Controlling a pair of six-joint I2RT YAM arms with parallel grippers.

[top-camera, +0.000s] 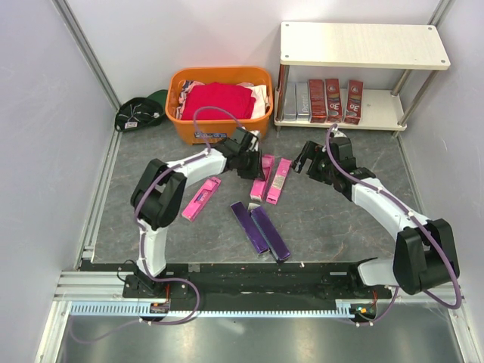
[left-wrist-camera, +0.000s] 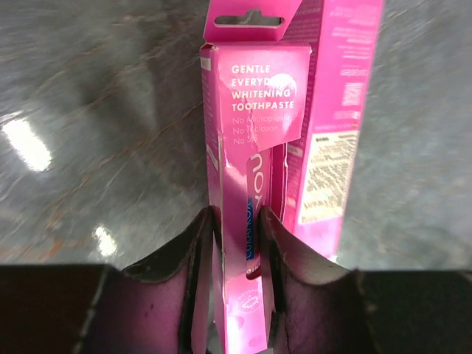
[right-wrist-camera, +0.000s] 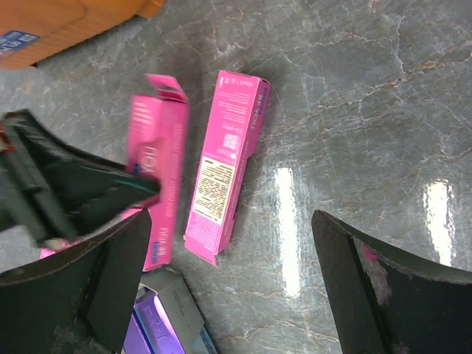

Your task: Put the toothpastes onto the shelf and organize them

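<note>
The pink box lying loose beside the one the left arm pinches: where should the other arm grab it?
Probably at mid-length, across its narrow width, straight down from above. The loose pink box lies flat on the table, so its two long edges offer the pinch. The open right gripper is near; the held pink box crowds one edge.

Left claw (top-camera: pixel 255 171) has one toothpaste box (top-camera: pixel 262 185) between its fingers, and a second box (top-camera: pixel 278 181) lies just to its right. Right claw (top-camera: pixel 304 162) hangs further right, past that one. Behind the left claw sits the basket (top-camera: pixel 185 121). Behind the right is the shelf (top-camera: pixel 382 113), with a row of boxes (top-camera: pixel 325 100) standing on its lower board. Before both claws, two boxes (top-camera: pixel 249 227) lie side by side. Left of the left claw lies a lone box (top-camera: pixel 201 198).
</note>
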